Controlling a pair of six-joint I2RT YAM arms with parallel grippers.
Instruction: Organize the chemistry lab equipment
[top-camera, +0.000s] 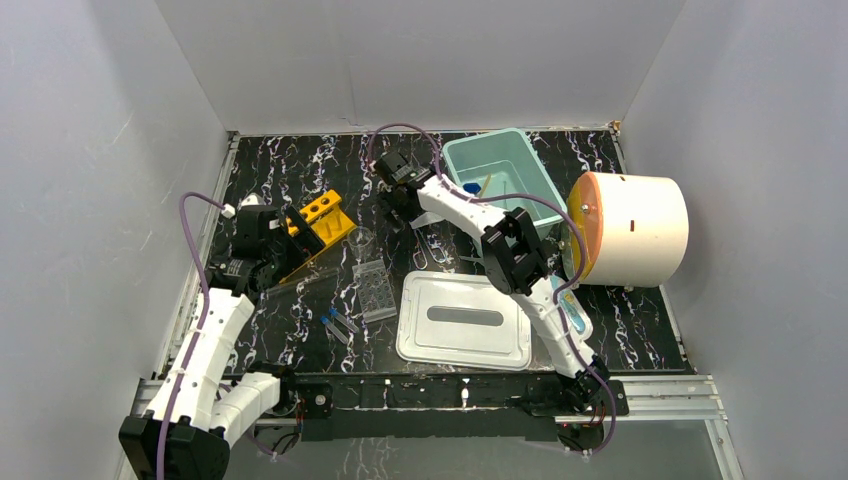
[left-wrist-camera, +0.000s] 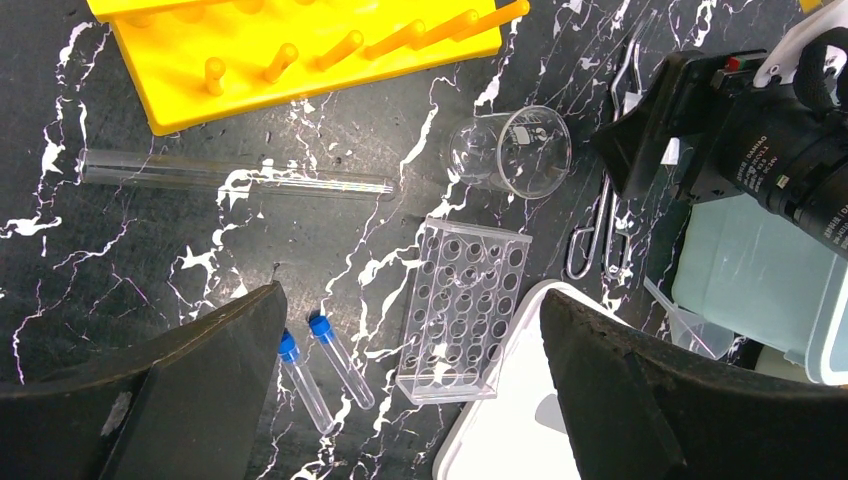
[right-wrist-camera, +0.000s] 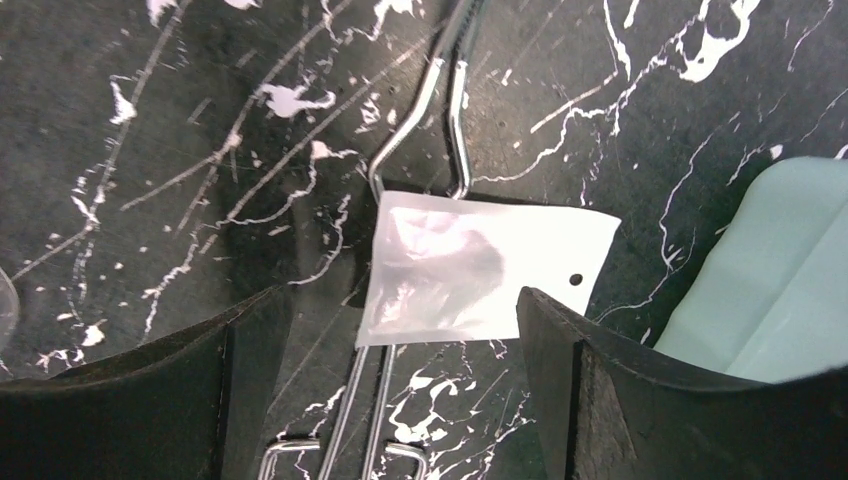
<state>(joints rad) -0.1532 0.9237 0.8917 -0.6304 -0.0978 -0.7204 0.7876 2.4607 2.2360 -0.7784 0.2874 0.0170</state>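
Note:
The yellow-orange rack (top-camera: 322, 215) (left-wrist-camera: 300, 50) lies at the back left. A clear beaker (left-wrist-camera: 510, 150), a long clear glass tube (left-wrist-camera: 235, 175), a clear well plate (left-wrist-camera: 465, 305) (top-camera: 375, 290) and two blue-capped tubes (left-wrist-camera: 340, 358) (top-camera: 338, 325) lie on the table. The metal forceps (right-wrist-camera: 415, 110) (left-wrist-camera: 610, 215) lie under a small clear plastic bag (right-wrist-camera: 480, 265). My left gripper (top-camera: 290, 228) (left-wrist-camera: 410, 300) is open and empty, high above the rack. My right gripper (top-camera: 398, 200) (right-wrist-camera: 400, 295) is open and empty, just above the forceps and the bag.
A teal bin (top-camera: 520, 150) (right-wrist-camera: 790, 290) stands at the back, with a blue item and a thin amber piece inside. A white lid (top-camera: 463, 318) (left-wrist-camera: 510, 420) lies at the front. A white drum with an orange face (top-camera: 630, 230) stands at the right.

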